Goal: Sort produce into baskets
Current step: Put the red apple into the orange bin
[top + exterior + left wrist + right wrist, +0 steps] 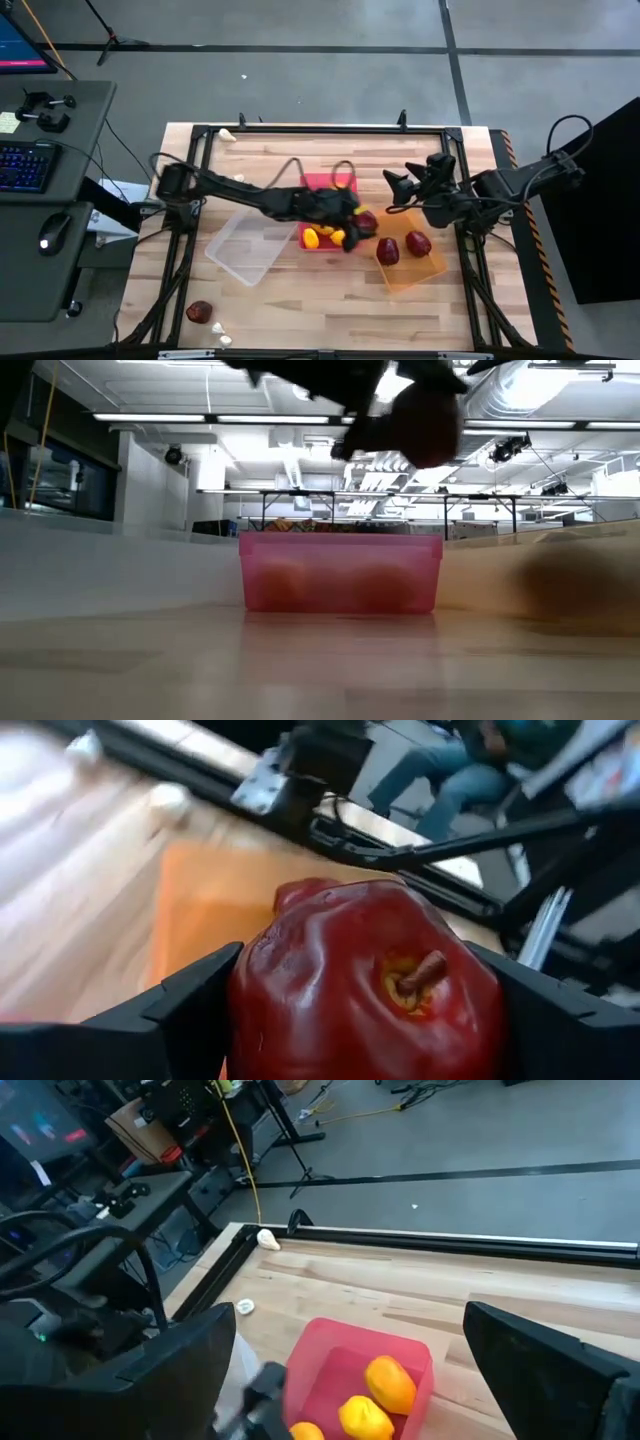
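My left gripper (357, 226) is shut on a dark red apple (360, 990), held in the air between the red-pink bin (328, 184) and the orange bin (412, 268). In the low view the apple (425, 422) hangs high above the red-pink bin (340, 572). The red-pink bin holds yellow lemon-like fruits (322, 237), which also show in the right wrist view (388, 1383). The orange bin holds two red apples (388, 252). The clear bin (245, 247) lies left of the red-pink one. My right gripper (345, 1345) is open and empty above the table, behind the orange bin. My left gripper pinches the apple between its two fingers, one on each side (245, 1005). The apple's stem end (415, 978) faces the wrist camera. The apple is lifted clear of the table and the bins.
A loose red apple (198, 312) and whitish bulbs (222, 333) lie near the table's front left corner. More bulbs lie at the far left (229, 135) and beside the left arm (238, 178). A black frame rail (320, 130) runs around the table.
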